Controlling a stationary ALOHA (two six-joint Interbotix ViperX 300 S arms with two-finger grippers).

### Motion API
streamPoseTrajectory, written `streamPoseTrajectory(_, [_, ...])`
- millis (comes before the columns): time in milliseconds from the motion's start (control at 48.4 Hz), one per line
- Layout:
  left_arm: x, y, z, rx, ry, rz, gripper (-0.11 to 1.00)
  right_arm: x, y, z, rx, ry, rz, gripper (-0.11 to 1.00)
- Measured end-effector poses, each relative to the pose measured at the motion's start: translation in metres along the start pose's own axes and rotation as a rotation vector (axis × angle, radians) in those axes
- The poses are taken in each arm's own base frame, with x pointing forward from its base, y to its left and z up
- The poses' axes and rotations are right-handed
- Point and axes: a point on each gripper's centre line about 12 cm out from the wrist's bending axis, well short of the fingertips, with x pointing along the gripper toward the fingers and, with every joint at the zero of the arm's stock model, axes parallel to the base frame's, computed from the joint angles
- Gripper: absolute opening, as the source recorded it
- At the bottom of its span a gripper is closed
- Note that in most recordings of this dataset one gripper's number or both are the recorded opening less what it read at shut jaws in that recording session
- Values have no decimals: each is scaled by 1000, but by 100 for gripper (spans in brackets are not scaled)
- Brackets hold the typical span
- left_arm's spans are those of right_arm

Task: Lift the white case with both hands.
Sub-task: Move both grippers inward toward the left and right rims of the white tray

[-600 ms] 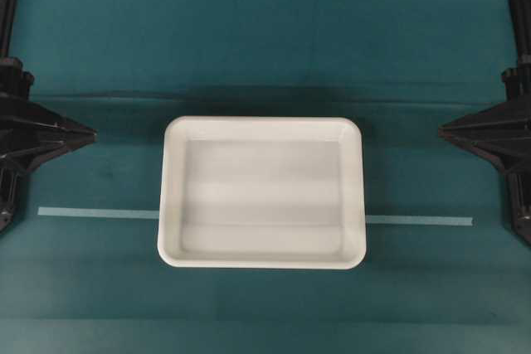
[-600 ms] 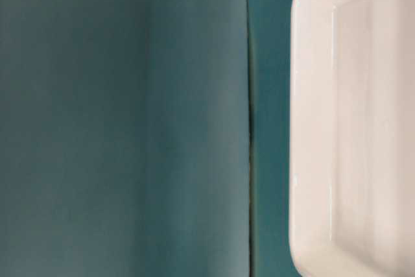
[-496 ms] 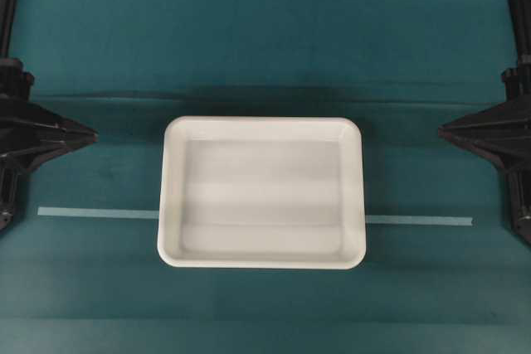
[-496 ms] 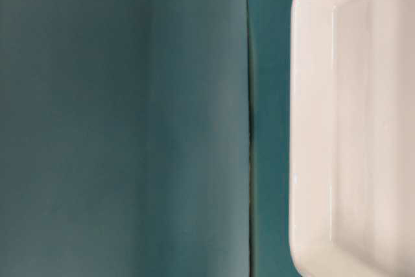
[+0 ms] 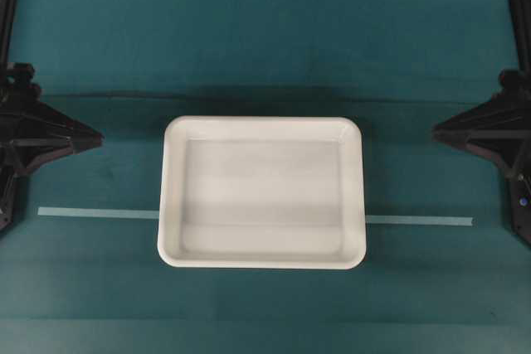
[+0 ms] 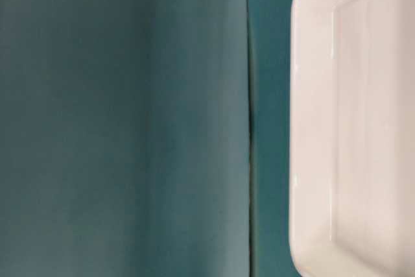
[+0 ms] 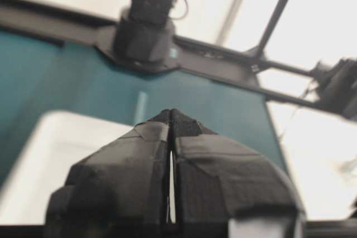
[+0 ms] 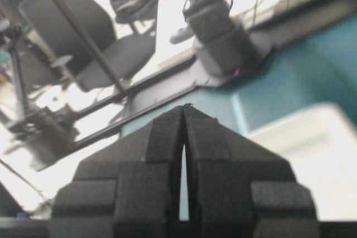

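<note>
White case [image 5: 261, 192] flat on teal surface [image 5: 265, 55].
We see left end effector [image 5: 98, 138] and right end effector [image 5: 437, 130] pinched together, well apart from it.

A teal table [image 5: 265, 47] bears the white case [image 5: 262, 192] and a tape strip [image 5: 419, 221].

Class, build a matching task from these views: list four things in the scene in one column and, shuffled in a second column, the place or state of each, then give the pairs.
Column A
1. white case
2. left gripper
3. right gripper
4. tape strip

Column B
a. shut, at the left edge
b. thin pale line running under the case
c. middle of the teal table, held by nothing
d. shut, at the right edge

Pairs: 1-c, 2-a, 3-d, 4-b
</note>
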Motion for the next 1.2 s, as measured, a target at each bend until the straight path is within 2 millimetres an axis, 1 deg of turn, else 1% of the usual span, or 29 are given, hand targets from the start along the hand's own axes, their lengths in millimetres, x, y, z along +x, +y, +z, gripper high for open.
streamPoseTrajectory(207, [1, -1, -2, -368, 22, 4, -3, 15, -6, -12, 296, 102, -74, 0])
streamPoseTrajectory(331, [4, 2, -9, -552, 44, 22, -3, 21, -9, -16, 461, 103, -98, 0])
streamPoseTrajectory(414, [4, 6, -21, -618, 64, 39, -3, 22, -12, -17, 546, 81, -100, 0])
streamPoseTrajectory(476, [3, 7, -25, -651, 66, 42, -3, 21, -18, -21, 593, 78, -118, 0])
streamPoseTrajectory(538, [2, 9, -30, -693, 70, 48, -3, 21, -22, -25, 629, 80, -135, 0])
streamPoseTrajectory(703, [2, 18, -54, -805, 119, 102, -3, 20, -30, -38, 688, 101, -172, 0])
streamPoseTrajectory(765, [4, 20, -61, -806, 142, 121, -3, 20, -35, -45, 704, 117, -196, 3])
streamPoseTrajectory(827, [6, 22, -65, -803, 156, 135, -2, 22, -39, -52, 717, 134, -221, 9])
streamPoseTrajectory(910, [9, 22, -68, -802, 162, 138, 7, 24, -43, -58, 729, 154, -248, 24])
streamPoseTrajectory(972, [11, 22, -70, -802, 164, 133, 18, 26, -46, -63, 733, 168, -268, 39])
streamPoseTrajectory(1013, [11, 21, -70, -802, 166, 131, 28, 28, -47, -66, 735, 178, -282, 50])
streamPoseTrajectory(1096, [12, 21, -72, -801, 173, 133, 52, 31, -51, -73, 738, 200, -311, 71])
streamPoseTrajectory(1158, [13, 22, -75, -800, 187, 143, 71, 33, -55, -77, 735, 215, -333, 85])
streamPoseTrajectory(1200, [14, 23, -77, -801, 196, 152, 82, 33, -56, -80, 733, 222, -341, 91])
